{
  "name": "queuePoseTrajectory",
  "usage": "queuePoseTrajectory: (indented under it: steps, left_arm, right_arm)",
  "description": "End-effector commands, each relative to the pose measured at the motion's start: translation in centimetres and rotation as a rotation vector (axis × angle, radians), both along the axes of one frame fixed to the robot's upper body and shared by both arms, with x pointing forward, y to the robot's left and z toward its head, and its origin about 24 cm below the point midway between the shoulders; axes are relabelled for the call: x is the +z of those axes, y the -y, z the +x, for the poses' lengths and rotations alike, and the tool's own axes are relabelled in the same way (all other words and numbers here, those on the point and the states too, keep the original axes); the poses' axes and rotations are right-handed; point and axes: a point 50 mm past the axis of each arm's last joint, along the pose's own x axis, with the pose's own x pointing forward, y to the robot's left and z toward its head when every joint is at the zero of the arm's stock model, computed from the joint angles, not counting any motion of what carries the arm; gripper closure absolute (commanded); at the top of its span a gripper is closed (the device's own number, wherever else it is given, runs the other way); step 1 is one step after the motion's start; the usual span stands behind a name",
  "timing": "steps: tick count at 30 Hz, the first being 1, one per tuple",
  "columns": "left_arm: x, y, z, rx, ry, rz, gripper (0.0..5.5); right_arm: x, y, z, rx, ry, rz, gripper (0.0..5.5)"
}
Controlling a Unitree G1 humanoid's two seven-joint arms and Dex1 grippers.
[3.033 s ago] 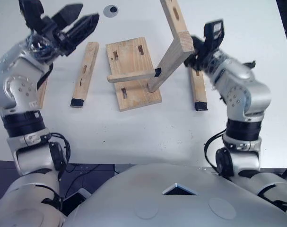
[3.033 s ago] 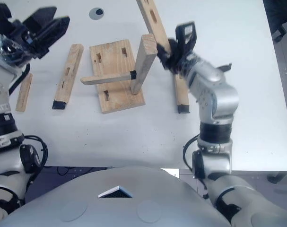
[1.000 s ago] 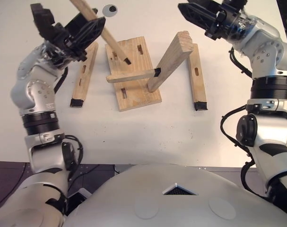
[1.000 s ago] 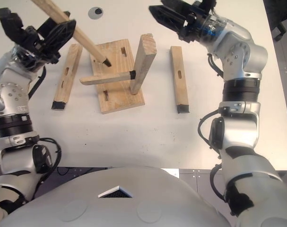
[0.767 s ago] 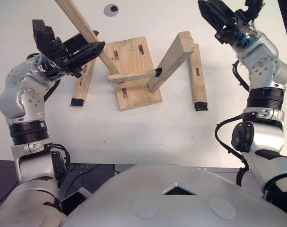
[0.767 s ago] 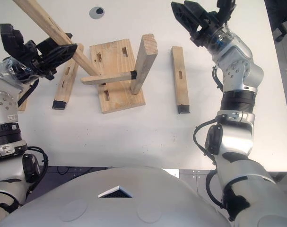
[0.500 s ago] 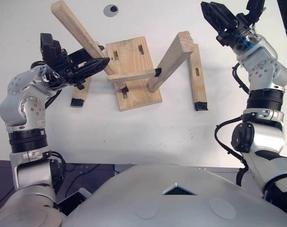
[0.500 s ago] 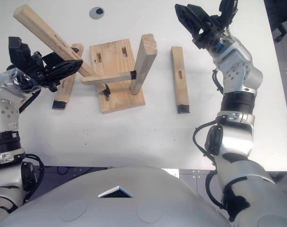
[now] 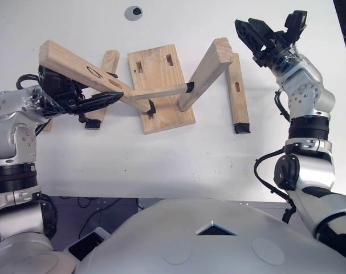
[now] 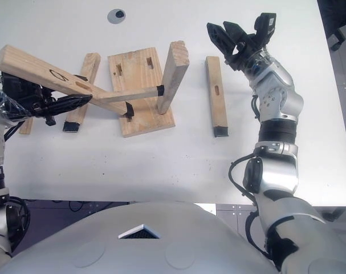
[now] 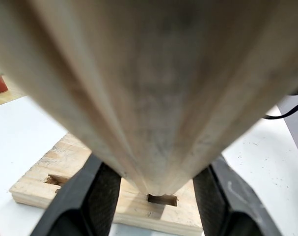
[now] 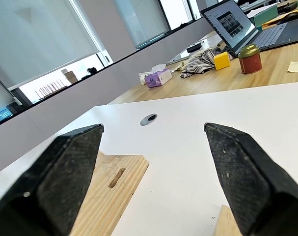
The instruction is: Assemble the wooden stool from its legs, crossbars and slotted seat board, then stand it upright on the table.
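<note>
— How many pieces?
— One table, one seat board flat on it, four legs, and two crossbars, one pegged into the planted leg.
— Room?
— Two legs lie beside the board, well inside the table's edges.
— Hands?
— The left hand clamps the fourth leg, tilted; its wrist view shows the tip at a slot. The right hand gapes, aloft.

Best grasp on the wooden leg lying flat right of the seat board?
I'd take the flat wooden leg across its two long edges, between slot and black-capped end, from straight above. It lies flat with both edges free there; the upright wooden leg crowds its far end.
</note>
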Motion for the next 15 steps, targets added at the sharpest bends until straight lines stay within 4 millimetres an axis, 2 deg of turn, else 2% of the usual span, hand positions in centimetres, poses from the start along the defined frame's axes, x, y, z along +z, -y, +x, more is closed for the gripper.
queuePoseTrajectory:
  steps: [1,15]
  left_arm:
    - [-0.3,-1.1,-0.6,-0.002,-0.045,0.121,3.49]
    - [-1.4,0.8,-1.6,-0.081,-0.052,0.127,3.49]
  right_arm:
    - [-0.4,0.3,-0.2,-0.018,-0.009,-0.011,1.74]
    - [-1.4,0.2,-0.5,-0.025,-0.040,-0.033,1.74]
